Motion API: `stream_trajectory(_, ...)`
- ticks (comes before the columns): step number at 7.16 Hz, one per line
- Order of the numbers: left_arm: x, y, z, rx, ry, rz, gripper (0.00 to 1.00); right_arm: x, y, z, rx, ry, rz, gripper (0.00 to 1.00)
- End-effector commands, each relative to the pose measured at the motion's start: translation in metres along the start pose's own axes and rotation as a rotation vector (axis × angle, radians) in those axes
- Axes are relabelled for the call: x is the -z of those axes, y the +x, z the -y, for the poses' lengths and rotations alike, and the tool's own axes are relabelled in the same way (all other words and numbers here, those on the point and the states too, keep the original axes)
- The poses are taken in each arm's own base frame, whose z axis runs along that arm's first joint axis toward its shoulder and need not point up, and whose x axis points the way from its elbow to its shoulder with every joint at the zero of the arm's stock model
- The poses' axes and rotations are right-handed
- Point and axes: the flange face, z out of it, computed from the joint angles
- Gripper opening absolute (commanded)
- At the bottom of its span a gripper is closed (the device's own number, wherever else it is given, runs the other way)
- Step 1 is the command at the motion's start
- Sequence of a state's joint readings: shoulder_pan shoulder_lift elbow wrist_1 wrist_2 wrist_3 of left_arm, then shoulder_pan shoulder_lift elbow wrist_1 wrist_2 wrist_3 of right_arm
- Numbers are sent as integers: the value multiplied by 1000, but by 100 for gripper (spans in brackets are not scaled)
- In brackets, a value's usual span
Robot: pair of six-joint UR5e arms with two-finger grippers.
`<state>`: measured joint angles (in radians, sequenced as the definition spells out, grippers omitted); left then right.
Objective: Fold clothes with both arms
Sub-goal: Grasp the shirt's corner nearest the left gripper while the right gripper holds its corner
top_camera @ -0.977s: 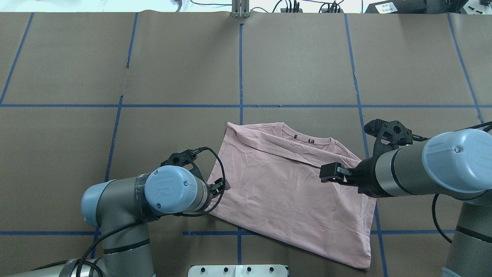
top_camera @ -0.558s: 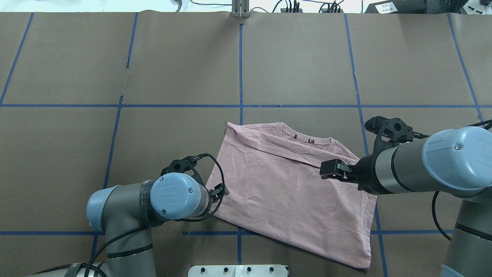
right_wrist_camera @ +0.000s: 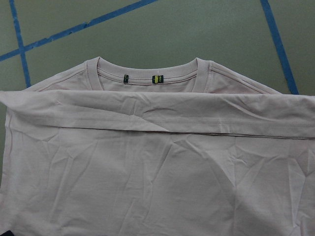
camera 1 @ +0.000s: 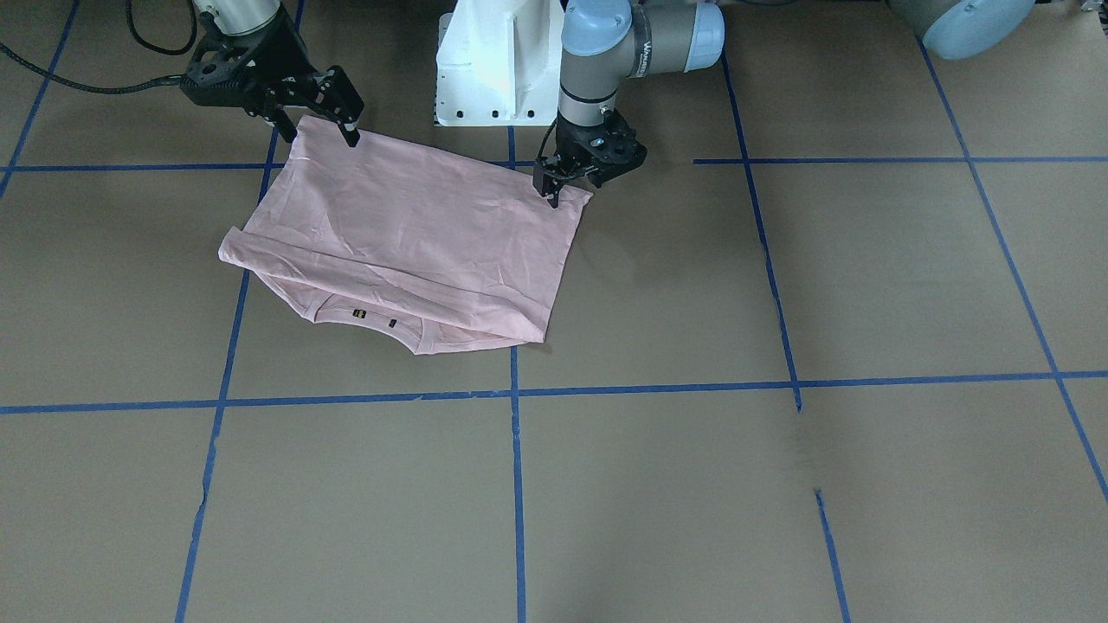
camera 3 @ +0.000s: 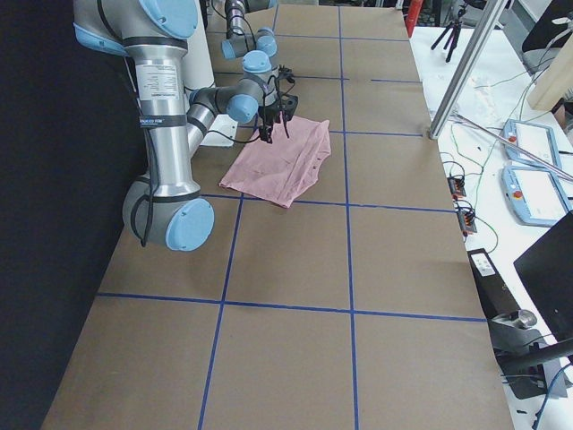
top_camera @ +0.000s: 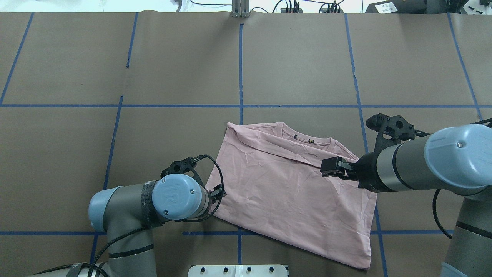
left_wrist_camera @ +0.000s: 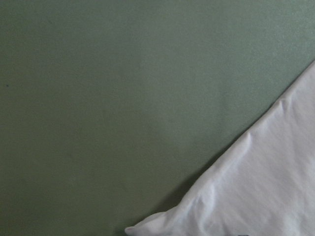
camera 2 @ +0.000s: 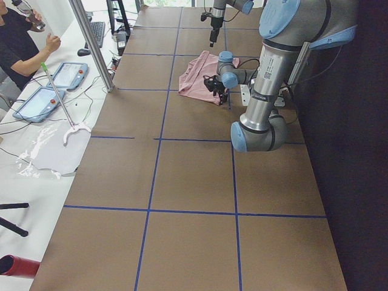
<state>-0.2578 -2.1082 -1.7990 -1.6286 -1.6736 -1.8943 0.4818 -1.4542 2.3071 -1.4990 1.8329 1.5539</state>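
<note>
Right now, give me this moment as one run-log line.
T-shirt: on table, folded over, collar showing | left gripper: at shirt's left edge, grip unclear | right gripper: open, above shirt's right side

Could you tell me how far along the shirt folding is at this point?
One fold looks done: the T-shirt lies doubled, its folded layer stopping short of the collar. In hand: the left gripper is at the shirt's left edge, and the right gripper is open above its right side. Further folds are left.

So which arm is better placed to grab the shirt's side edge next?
Probably left: the left hand sits low at the shirt's edge; the right hand hangs higher over it.
</note>
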Motion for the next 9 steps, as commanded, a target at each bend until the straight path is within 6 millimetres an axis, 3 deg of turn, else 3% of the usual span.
stream_trajectory(1, 2, 2, -1, 0, -3, -4, 54, 0, 0, 2, -3, 2, -1, 100)
stream_trajectory(3, 1, 0, 0, 0, -2, -1, 12, 3, 1, 6, -9, 9, 3, 100)
stream_trajectory(4, 2, 1, -1, 1, -3, -3, 0, 3, 1, 6, -9, 9, 3, 100)
stream_trajectory(7, 11, 5, 1, 15, -4, -16, 0, 1, 1, 7, -11, 12, -2, 100)
stream_trajectory(9, 16, 9, 36, 52, 43, -7, 0, -3, 3, 8, -13, 11, -11, 100)
